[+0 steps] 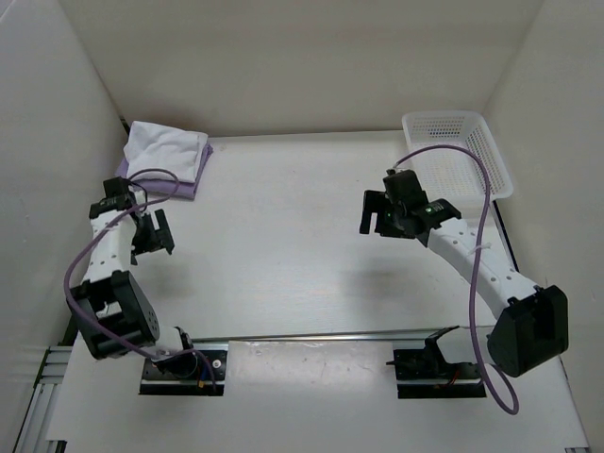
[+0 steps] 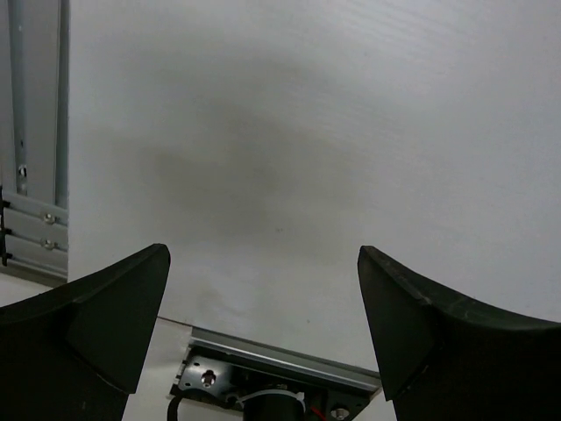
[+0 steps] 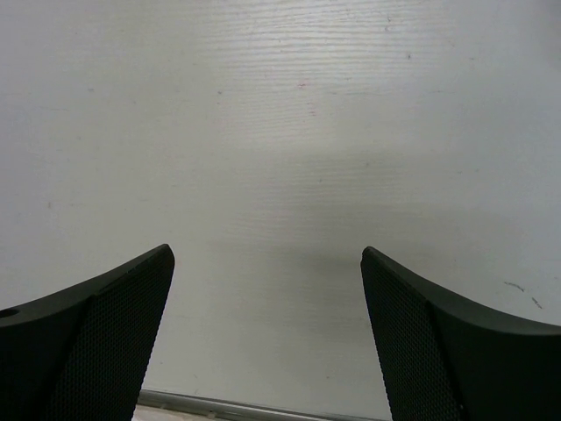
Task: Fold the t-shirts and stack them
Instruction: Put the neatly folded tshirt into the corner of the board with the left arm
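A folded stack of t-shirts lies at the far left corner of the table: a white shirt (image 1: 165,148) on top, a lavender purple one (image 1: 185,187) showing at its edge beneath. A tan shirt does not show. My left gripper (image 1: 154,234) is open and empty, hovering a little nearer than the stack; in the left wrist view its gripper (image 2: 263,263) sees only bare table and metal parts along its edges. My right gripper (image 1: 377,213) is open and empty over the table's right middle; the right wrist view of it (image 3: 267,259) shows only bare table and the metal rail.
A white perforated plastic basket (image 1: 472,142) stands at the far right corner, right behind the right arm. White walls enclose the table on left, back and right. A metal rail (image 1: 311,338) runs across near the arm bases.
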### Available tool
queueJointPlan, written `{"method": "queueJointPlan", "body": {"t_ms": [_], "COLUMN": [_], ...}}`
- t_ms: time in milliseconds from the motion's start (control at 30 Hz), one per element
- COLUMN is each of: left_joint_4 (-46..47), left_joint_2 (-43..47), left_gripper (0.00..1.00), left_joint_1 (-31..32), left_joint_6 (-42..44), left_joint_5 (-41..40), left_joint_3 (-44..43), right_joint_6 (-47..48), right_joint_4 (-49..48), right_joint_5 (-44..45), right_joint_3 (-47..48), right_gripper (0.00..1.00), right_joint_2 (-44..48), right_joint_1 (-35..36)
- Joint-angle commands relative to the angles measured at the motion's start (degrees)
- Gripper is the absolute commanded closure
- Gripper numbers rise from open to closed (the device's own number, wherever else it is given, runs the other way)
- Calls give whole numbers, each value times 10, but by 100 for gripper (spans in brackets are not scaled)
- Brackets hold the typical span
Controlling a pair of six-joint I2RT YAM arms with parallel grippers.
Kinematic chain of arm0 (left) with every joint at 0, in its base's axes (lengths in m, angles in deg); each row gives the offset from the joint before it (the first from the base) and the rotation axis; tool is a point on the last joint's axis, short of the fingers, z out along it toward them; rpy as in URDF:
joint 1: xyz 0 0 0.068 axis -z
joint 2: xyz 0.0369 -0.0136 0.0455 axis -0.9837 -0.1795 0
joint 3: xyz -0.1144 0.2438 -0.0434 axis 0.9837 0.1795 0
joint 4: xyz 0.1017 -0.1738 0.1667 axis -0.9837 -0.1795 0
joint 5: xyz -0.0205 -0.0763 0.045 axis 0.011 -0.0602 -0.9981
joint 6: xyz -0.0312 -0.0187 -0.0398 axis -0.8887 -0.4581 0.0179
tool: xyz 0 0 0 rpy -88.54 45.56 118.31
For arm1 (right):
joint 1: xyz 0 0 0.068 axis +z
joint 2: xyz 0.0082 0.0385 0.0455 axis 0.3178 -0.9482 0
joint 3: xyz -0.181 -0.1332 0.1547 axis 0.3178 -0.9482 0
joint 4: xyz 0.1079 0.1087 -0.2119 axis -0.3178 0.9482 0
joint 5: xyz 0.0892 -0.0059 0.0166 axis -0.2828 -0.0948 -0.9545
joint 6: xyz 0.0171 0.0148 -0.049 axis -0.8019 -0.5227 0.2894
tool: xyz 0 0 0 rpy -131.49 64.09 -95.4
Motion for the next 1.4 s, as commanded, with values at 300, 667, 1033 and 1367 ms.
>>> {"method": "queueJointPlan", "body": {"t_ms": [300, 667, 1033, 1367], "left_joint_4": [29, 29, 29, 29], "left_joint_2": [73, 79, 79, 79], "left_gripper": [0, 0, 0, 0], "left_joint_1": [-35, -40, -40, -40], "left_joint_6": [0, 0, 0, 0], "left_joint_5": [-14, -15, -20, -25], "left_joint_3": [55, 65, 60, 55], "right_joint_6": [-13, -18, -18, -12], "right_joint_4": [-1, -6, -11, -46], "right_joint_5": [-2, 3, 3, -15], "right_joint_3": [18, -4, -14, -46], "right_gripper": [9, 9, 9, 8], "right_joint_2": [-29, -23, -18, 15], "right_joint_1": [-3, -3, -3, -3]}}
